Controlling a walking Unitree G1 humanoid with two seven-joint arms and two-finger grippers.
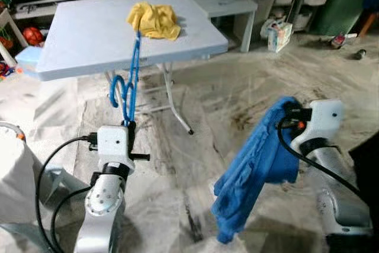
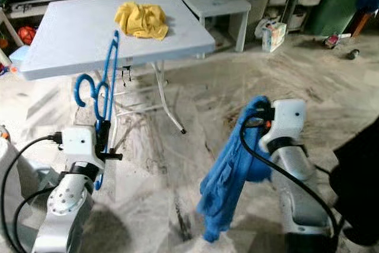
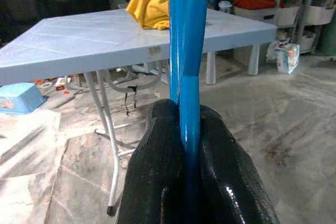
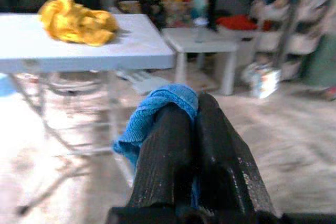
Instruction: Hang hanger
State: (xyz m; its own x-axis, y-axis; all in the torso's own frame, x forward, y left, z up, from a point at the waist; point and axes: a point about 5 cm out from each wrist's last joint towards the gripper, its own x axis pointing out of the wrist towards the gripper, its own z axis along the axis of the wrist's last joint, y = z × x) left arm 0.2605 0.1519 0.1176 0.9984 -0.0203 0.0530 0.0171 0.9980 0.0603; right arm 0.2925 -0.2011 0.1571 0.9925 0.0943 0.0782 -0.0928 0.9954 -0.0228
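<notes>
Between the pressed-together fingers (image 3: 210, 177) of the left gripper (image 1: 128, 126), a blue hanger (image 1: 131, 75) stands nearly upright, its long axis rising straight out of the grip and its hook curling at mid-height toward the robot's left. Across from it the right gripper (image 2: 260, 115) pinches a blue cloth (image 1: 257, 167) that droops toward the floor. Both arms are raised before a grey table (image 1: 89, 34) bearing a yellow cloth (image 1: 154, 19), and the left arm alone carries the hanger.

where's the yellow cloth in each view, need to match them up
Left eye view: yellow cloth at top centre, on the far side of the grey table.
Right eye view: top, left of centre, on that table.
Left wrist view: top, just left of the blue hanger.
Right wrist view: upper left.
Shared landmark: the grey table.
</notes>
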